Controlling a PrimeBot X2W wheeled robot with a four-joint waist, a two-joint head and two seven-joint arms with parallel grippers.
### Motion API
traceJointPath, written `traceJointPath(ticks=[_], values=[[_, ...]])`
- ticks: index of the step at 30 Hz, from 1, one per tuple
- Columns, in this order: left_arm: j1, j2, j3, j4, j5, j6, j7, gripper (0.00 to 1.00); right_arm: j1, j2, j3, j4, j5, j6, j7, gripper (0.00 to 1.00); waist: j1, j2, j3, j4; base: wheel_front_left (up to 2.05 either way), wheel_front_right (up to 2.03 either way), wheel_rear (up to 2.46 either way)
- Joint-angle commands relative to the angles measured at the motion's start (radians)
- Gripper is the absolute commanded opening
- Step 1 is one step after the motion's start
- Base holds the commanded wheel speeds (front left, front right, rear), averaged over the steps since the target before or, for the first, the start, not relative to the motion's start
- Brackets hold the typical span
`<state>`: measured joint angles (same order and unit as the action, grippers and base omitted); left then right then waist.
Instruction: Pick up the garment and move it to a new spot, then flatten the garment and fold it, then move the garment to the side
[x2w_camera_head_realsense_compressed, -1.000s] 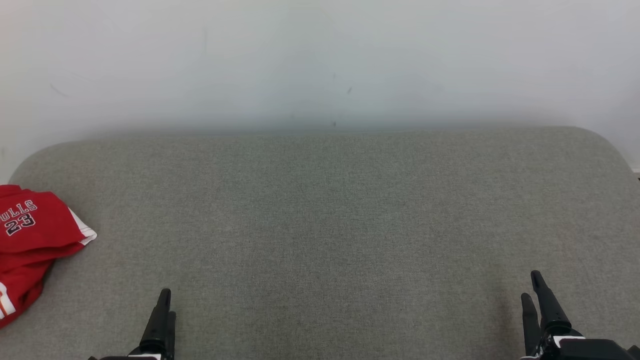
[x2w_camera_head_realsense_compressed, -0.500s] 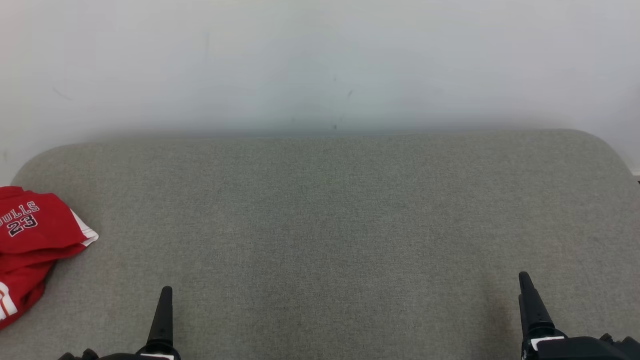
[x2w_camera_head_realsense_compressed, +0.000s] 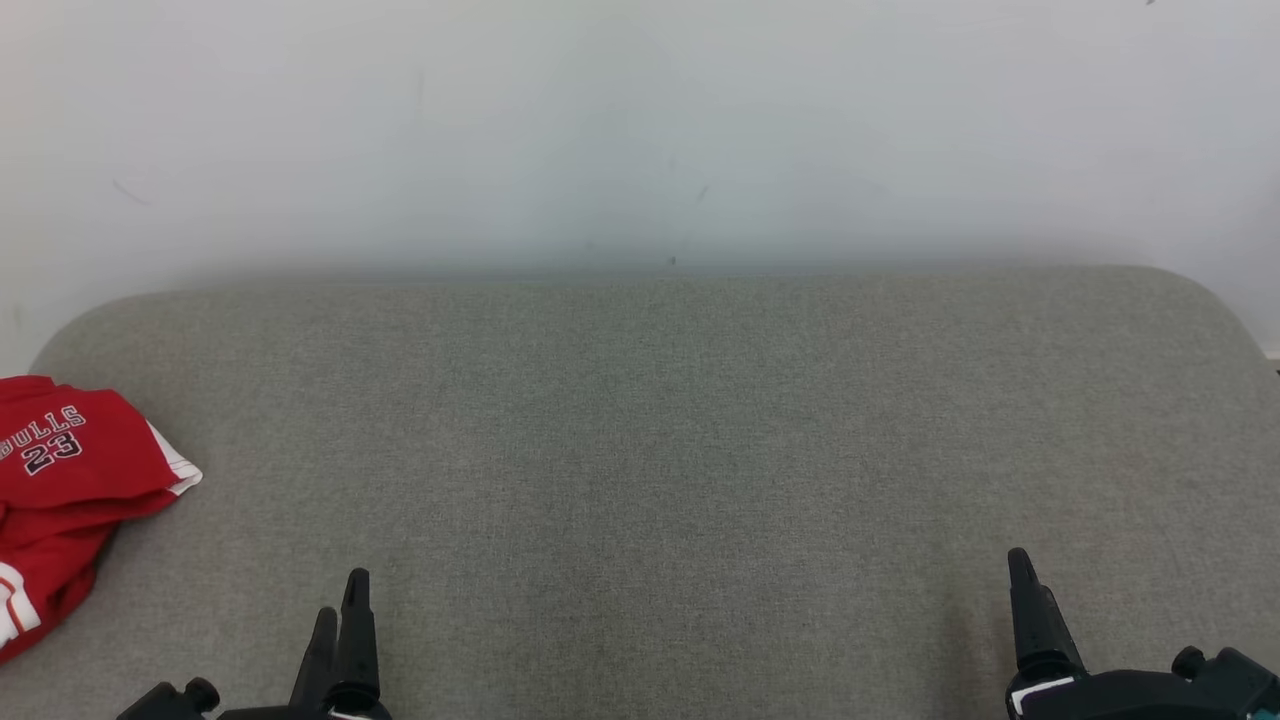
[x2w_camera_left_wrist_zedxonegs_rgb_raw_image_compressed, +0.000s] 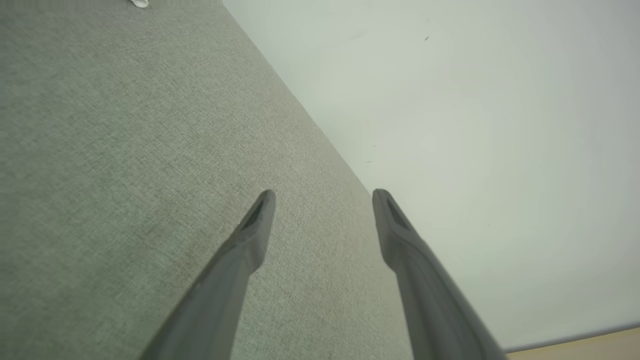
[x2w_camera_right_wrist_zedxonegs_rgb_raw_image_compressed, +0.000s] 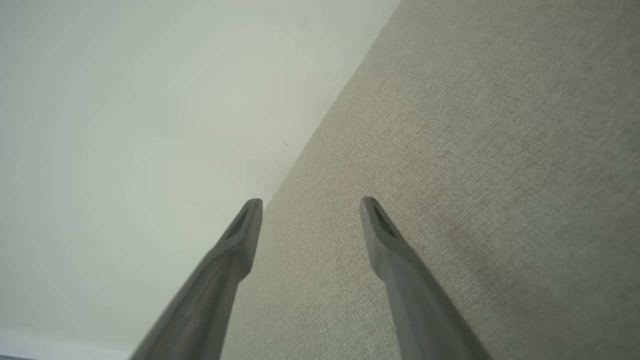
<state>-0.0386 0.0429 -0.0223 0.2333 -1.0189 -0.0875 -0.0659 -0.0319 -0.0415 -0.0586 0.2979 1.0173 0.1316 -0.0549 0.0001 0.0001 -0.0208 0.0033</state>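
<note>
A red jersey (x2w_camera_head_realsense_compressed: 70, 470) lettered "BULLS 23" lies rumpled at the far left of a grey fabric-covered bench (x2w_camera_head_realsense_compressed: 640, 420), well apart from both arms and partly cut off by the edge of the head view. The left gripper (x2w_camera_head_realsense_compressed: 341, 595) hovers over the near edge of the bench, its jaws spread wide and holding nothing. The right gripper (x2w_camera_right_wrist_zedxonegs_rgb_raw_image_compressed: 311, 201) waits at the near right with its jaws equally wide and empty. In both wrist views only bare grey cloth and the white wall (x2w_camera_head_realsense_compressed: 640, 120) show between the fingers.

By the look of it, the job stands at its opening step: the jersey appears neither lifted, flattened nor folded, so the pick-up, the move to a new spot, the smoothing, the fold and the final shift aside all seem left to do.

The visible heap runs lengthwise from near to far along the left side. Its lettering reads roughly upright to the head camera, tilted slightly up to the right, and a white-trimmed edge points right toward the middle of the bench. Its full outline cannot be told.
</note>
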Motion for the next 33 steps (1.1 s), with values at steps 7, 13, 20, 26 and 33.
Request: traceJointPath(ticks=[7, 13, 20, 26, 33], values=[[0.01, 0.006, -0.009, -0.028, 0.15, 0.013, -0.028, 1.0, -0.021, -0.007, 0.005, 0.011, -0.116, -0.001, -0.024, 1.0, -0.0001, -0.0001, -0.005, 0.001, 0.0, 0.0, 0.0], [0.017, 0.006, -0.011, -0.043, 0.262, 0.02, -0.046, 1.0, -0.022, -0.008, 0.007, 0.026, -0.19, -0.001, -0.029, 1.0, -0.0001, -0.0001, -0.008, 0.001, 0.0, 0.0, 0.0], [0.028, 0.007, -0.018, -0.05, 0.378, 0.016, -0.067, 1.0, -0.026, -0.008, 0.026, 0.038, -0.276, -0.001, -0.031, 1.0, -0.0001, -0.0001, -0.011, 0.003, 0.0, 0.0, 0.0], [0.035, 0.007, -0.022, -0.046, 0.458, 0.023, -0.082, 1.0, -0.024, -0.009, 0.037, 0.039, -0.353, -0.001, -0.019, 1.0, -0.0001, -0.0001, -0.013, 0.003, 0.0, 0.0, 0.0], [0.038, 0.008, -0.031, -0.029, 0.538, 0.024, -0.097, 1.0, -0.019, -0.009, 0.041, 0.036, -0.423, -0.001, -0.012, 1.0, -0.0001, -0.0001, -0.017, 0.002, 0.0, 0.0, 0.0]])
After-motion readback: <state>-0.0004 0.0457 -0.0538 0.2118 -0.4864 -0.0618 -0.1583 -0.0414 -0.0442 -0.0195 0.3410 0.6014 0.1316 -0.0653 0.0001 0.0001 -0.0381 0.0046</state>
